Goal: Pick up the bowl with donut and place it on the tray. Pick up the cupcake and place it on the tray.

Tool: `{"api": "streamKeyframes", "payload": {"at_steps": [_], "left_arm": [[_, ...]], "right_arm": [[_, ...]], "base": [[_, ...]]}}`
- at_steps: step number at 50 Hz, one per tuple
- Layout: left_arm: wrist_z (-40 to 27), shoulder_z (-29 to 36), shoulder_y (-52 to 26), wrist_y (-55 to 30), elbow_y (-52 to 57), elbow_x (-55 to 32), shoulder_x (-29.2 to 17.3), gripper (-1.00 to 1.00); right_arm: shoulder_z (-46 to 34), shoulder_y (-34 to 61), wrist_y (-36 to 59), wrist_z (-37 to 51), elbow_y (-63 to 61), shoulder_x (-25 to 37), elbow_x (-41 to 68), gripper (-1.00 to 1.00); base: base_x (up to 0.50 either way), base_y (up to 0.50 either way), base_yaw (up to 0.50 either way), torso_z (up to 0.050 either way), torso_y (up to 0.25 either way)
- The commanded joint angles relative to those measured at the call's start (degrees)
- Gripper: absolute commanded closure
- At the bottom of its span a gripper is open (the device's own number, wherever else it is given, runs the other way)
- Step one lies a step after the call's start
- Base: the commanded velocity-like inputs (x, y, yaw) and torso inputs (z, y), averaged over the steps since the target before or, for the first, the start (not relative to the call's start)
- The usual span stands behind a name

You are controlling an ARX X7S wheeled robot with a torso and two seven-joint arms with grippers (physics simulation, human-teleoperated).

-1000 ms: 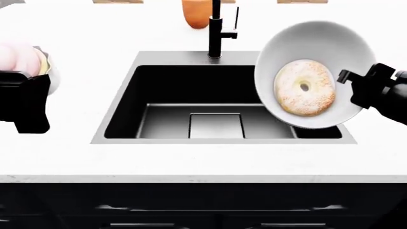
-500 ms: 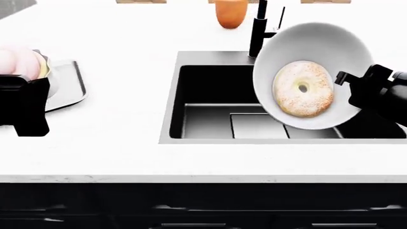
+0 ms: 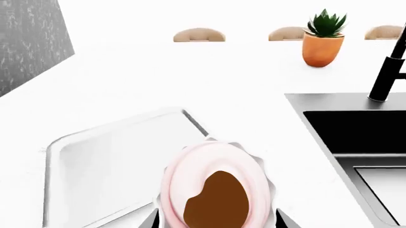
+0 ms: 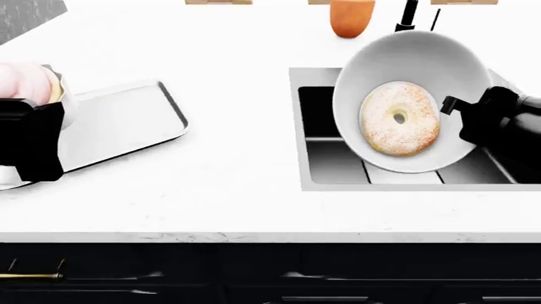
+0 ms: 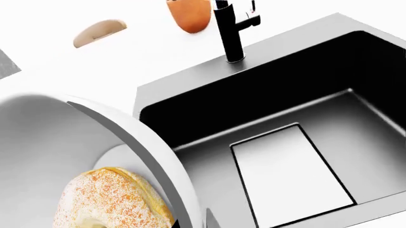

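My right gripper [image 4: 460,114] is shut on the rim of the white bowl [image 4: 412,63] and holds it tilted over the sink, opening towards me. The sugared donut [image 4: 399,118] lies inside it. Both also show in the right wrist view: the bowl [image 5: 57,137] and the donut [image 5: 108,199]. My left gripper [image 4: 34,126] is shut on the pink-frosted cupcake [image 4: 25,82] and holds it over the left end of the steel tray [image 4: 127,120]. In the left wrist view the cupcake [image 3: 216,175] sits between the fingers, above the tray's [image 3: 108,156] near corner.
The black sink basin [image 4: 330,158] lies under the bowl, with a black faucet [image 4: 410,16] and an orange plant pot [image 4: 351,16] behind it. The white counter runs between tray and sink. Its front edge and dark cabinets are below.
The whole view has shifted left: the sink, faucet and pot slid right and the tray came partly into view. Both grippers keep their loads in the same poses.
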Motion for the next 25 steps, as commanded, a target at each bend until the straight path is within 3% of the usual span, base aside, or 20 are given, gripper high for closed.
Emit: {"api": "streamKeyframes", "payload": {"at_steps": [1,25], "left_arm": [[-0.33,-0.6,-1.4,0.98,0.18,0.12,-0.29,1.0],[0.46,-1.38,-0.07,1.22,0.49,0.59,-1.64,1.0]], "right_arm": [[0.49,0.74,0.27,-0.21,0.07,-0.26,-1.05,1.0],[0.13,1.69,1.43,-0.12,0.37,-1.83,-1.98,1.0]], "base": [[0.0,0.5,0.0,0.0,0.0],[0.0,0.5,0.0,0.0,0.001]]}}
